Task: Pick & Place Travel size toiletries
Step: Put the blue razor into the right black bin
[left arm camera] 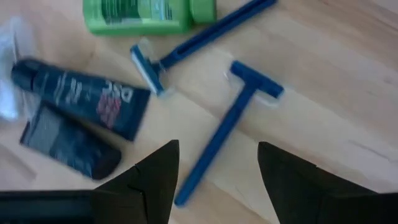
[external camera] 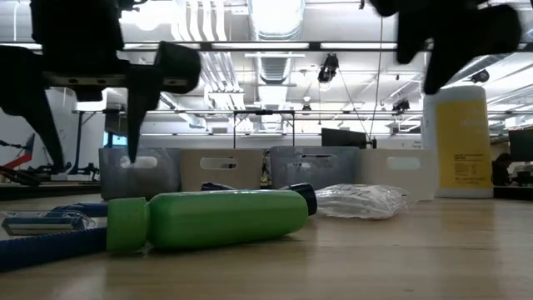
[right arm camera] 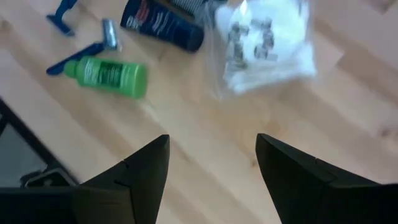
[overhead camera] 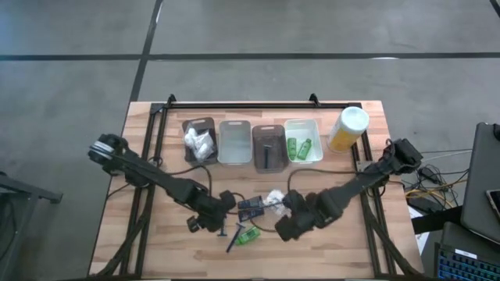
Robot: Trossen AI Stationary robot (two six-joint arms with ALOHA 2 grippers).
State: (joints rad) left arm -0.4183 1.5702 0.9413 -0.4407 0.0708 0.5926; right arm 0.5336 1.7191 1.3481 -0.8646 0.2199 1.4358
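From above, the left gripper and right gripper hang by the loose pile, and each wrist view shows spread fingers, a razor under the left, which I think must drop and pinch it.

Grey floor, wooden table, ceiling light strips.
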